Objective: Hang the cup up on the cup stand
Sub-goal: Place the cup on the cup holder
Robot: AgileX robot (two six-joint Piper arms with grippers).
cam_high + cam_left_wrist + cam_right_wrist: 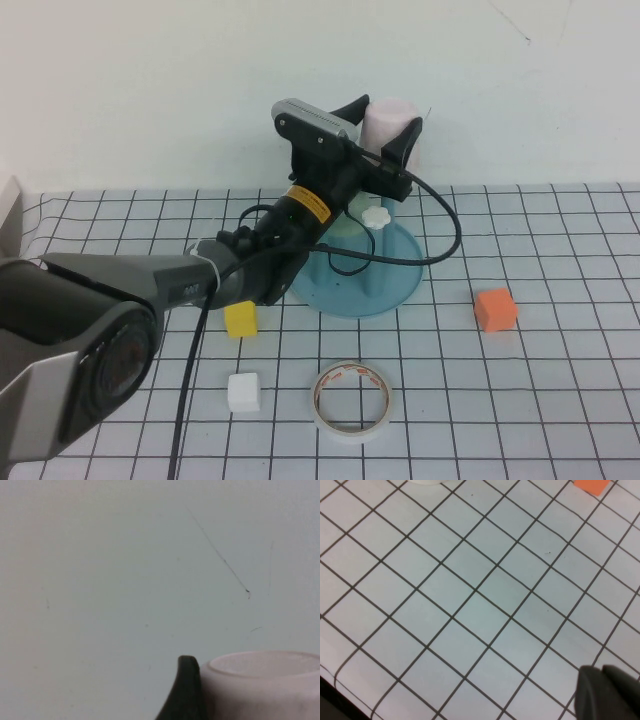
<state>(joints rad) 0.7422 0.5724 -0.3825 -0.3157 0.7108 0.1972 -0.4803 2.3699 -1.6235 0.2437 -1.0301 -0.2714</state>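
Left jaws (pixel 385 128): wide apart, flanking the cup (pixel 390 125) but not yet holding it, raised over the stand (pixel 360 275).
Cup: between these jaws, mouth apparently downward, long axis upright.
Stand: directly below the jaws, white-capped peg (pixel 375 217) just beneath.
Right jaws (pixel 607 692): closed, empty, over bare bench (pixel 470 595), farther off.

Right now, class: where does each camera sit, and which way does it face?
High view: raised behind the robot, looking down at the table; left arm and left gripper around the cup.
Left wrist: faces the wall; one finger beside the cup, shared with high.
Right wrist: faces the grid; right gripper at the corner.
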